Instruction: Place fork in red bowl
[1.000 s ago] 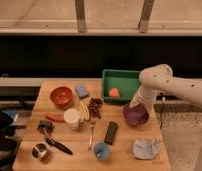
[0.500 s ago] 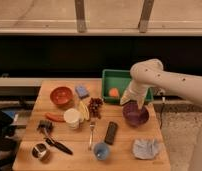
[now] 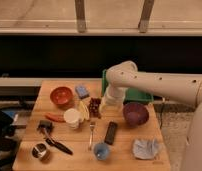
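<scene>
Gripper (image 3: 107, 106) over the middle of the desk (image 3: 125, 150), part open and empty; fork (image 3: 91, 135) lies just frontward, lengthwise back-to-front

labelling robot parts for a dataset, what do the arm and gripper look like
The arm is cream-white, built of thick, smooth, rounded tubes with a bulbous elbow; no loose cables show. The gripper, above the table near the green bin, is the same pale colour.

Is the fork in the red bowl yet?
No, it's out. The fork lies flat on the table, apart from the red bowl. The gripper hangs above the table's middle, away from the fork.
</scene>
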Robot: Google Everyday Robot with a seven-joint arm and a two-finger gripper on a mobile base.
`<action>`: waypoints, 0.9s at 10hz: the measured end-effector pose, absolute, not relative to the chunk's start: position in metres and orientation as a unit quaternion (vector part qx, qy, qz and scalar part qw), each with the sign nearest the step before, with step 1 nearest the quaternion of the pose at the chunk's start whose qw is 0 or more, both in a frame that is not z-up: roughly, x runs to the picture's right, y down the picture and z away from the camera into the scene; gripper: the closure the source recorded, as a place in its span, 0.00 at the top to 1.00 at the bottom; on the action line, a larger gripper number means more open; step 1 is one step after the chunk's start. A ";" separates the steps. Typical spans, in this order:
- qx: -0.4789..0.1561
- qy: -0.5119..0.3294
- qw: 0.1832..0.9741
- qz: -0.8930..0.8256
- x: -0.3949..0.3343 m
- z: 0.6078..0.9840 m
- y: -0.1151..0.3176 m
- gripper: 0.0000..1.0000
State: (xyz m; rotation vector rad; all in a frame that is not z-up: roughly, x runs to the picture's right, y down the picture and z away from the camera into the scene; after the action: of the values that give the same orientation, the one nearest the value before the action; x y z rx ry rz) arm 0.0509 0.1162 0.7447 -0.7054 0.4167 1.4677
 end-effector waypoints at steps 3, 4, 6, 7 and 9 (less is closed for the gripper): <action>-0.336 0.171 0.694 0.614 0.027 0.733 0.130 0.65; -0.336 0.170 0.693 0.614 0.028 0.733 0.130 0.65; -0.336 0.170 0.694 0.614 0.027 0.733 0.130 0.65; -0.339 0.169 0.695 0.611 0.025 0.734 0.130 0.65; -0.357 0.178 0.699 0.593 0.006 0.748 0.144 0.65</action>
State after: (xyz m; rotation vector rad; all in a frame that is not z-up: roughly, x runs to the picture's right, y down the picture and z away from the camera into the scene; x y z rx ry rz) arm 0.0063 0.1442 0.7479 -0.7955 0.3964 1.3224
